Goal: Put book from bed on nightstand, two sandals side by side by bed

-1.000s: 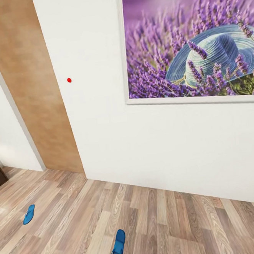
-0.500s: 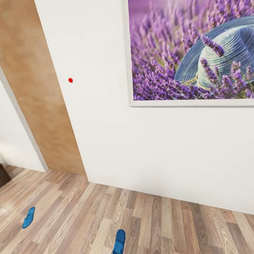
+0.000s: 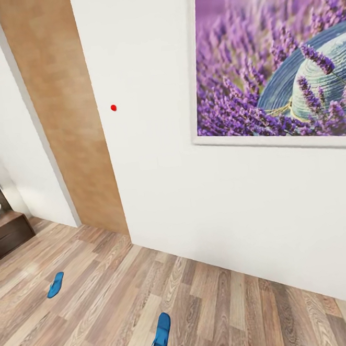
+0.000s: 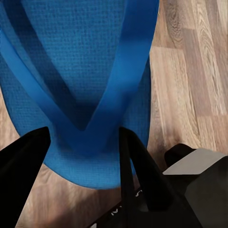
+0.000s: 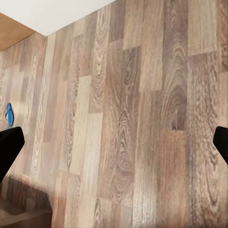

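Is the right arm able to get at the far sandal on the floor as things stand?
Probably not yet: the far sandal lies well off across bare wood floor, while the open right gripper hangs over planks. Nothing blocks the way.

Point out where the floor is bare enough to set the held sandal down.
Bare planks run between the lying sandal and the held sandal, and right of it along the white wall. It is tighter at far left by the dark cabinet.

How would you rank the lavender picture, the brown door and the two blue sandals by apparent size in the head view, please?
1. Lavender picture, cropped by the frame.
2. Brown door.
3. Near sandal, partly cut off and closer to the camera.
4. Far sandal; likely the same real size.
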Available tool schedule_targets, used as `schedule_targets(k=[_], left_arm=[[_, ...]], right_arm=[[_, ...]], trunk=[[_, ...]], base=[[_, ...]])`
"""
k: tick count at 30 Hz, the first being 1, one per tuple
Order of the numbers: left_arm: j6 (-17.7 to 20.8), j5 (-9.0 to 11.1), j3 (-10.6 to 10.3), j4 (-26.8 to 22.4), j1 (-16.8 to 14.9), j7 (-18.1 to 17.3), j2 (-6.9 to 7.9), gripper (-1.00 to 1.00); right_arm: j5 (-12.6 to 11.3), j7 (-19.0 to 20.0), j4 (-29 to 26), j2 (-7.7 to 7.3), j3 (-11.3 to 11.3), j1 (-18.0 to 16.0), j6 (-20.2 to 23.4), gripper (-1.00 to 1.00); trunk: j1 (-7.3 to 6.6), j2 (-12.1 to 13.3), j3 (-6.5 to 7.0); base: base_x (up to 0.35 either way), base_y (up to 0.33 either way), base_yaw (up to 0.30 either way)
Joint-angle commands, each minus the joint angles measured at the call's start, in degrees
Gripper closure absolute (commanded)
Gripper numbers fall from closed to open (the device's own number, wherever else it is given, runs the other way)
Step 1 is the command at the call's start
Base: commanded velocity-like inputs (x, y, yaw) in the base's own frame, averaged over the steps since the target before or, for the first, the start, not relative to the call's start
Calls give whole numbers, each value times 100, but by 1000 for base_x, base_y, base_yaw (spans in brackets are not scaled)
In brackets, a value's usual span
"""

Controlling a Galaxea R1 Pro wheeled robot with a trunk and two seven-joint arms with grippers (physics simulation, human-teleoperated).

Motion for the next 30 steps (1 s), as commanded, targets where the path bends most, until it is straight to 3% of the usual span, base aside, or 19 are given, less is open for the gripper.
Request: schedule_targets(k=[1, 7, 16, 30], left_arm=[[-30, 40, -48, 13, -6, -16, -3, 100], [-30, 40, -48, 13, -4, -16, -3, 100], [-30, 40, -48, 13, -4, -16, -7, 100], [-30, 40, -48, 13, -4, -16, -8, 100]], right_arm=[[-35, 25, 5, 0, -7, 0, 11, -100], [-35, 27, 5, 3, -7, -2, 11, -100], [-35, 23, 5, 5, -7, -1, 11, -100], [-35, 21, 5, 6, 1, 0, 11, -100]], trunk=[[0, -4, -6], [0, -4, -6], [0, -4, -6], [0, -4, -6]], base=[[0, 0, 235], [12, -1, 234], [252, -130, 201], [275, -145, 31]])
